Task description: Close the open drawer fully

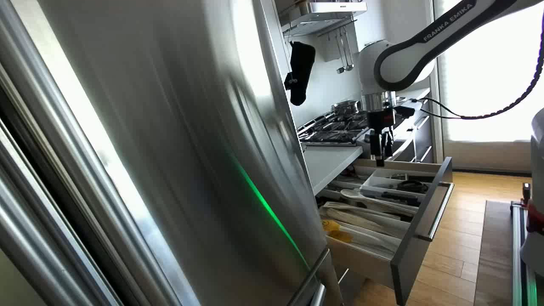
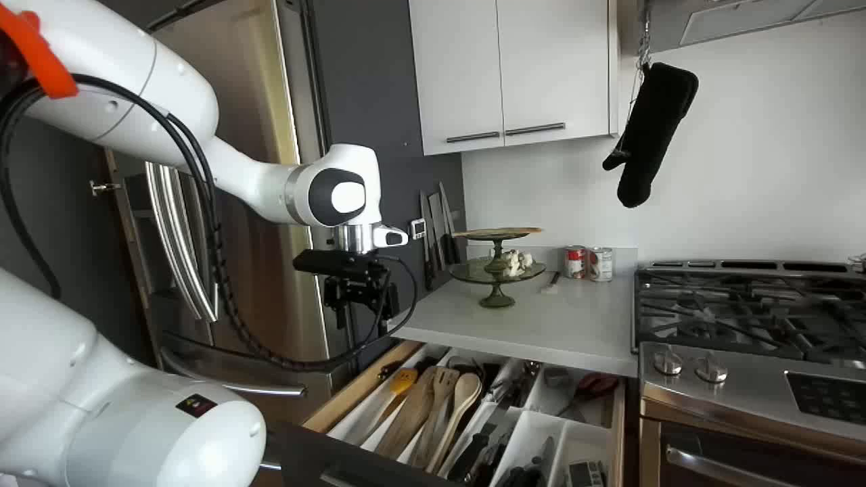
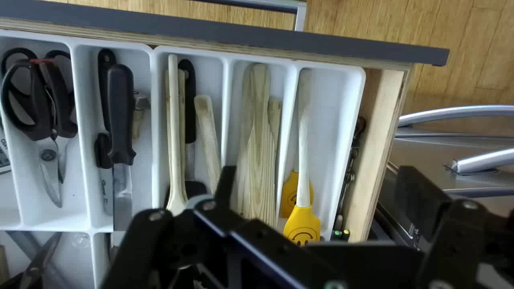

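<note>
The drawer is pulled open, and its dark grey front panel (image 1: 418, 242) shows in an exterior view with a long bar handle (image 1: 442, 212). The panel also shows in an exterior view (image 2: 304, 450), partly hidden by the arm, and along the top of the wrist view (image 3: 225, 34). Inside, a white divided tray (image 3: 227, 100) holds wooden spoons, knives, scissors and yellow spatulas. My gripper (image 3: 321, 188) is open and empty, its fingers wide apart in the wrist view. In both exterior views the gripper (image 1: 381, 159) (image 2: 365, 321) hangs above the drawer, apart from the panel and handle.
A large steel fridge (image 1: 191, 148) stands beside the drawer. The counter (image 2: 541, 318) behind it bears a green two-tier stand (image 2: 497, 270) and cans (image 2: 575, 262). A gas stove (image 2: 731, 318) stands on the drawer's far side from the fridge. A cable (image 2: 291, 365) hangs from the arm.
</note>
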Controlling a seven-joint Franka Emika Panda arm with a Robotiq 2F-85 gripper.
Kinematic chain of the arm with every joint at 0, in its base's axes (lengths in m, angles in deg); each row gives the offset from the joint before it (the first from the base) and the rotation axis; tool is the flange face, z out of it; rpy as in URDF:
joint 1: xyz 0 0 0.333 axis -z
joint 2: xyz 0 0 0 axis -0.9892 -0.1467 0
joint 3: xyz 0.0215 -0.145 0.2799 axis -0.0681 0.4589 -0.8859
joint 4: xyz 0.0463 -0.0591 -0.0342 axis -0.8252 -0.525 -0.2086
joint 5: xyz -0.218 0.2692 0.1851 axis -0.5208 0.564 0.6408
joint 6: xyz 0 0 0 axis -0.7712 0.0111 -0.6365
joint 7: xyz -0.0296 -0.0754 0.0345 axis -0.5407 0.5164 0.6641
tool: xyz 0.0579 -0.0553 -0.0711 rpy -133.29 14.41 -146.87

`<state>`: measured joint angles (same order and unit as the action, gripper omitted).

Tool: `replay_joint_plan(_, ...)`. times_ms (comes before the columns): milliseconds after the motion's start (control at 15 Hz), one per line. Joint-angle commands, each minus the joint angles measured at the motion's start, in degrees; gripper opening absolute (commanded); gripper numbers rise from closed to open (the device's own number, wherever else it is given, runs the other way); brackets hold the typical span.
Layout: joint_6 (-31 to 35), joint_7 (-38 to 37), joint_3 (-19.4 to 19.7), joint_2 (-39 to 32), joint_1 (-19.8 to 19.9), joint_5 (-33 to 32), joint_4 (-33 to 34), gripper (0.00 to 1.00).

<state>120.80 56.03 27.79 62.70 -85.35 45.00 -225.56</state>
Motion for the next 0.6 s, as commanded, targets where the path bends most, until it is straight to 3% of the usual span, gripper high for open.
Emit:
replay_joint_plan(0, -0.1, 0.1, -0.2, 0.0, 0.2, 0.1, 0.1, 1.00)
replay_joint_plan(533, 1.2, 1.3, 2.2, -2.7, 5.1, -4.8, -5.7, 1.00)
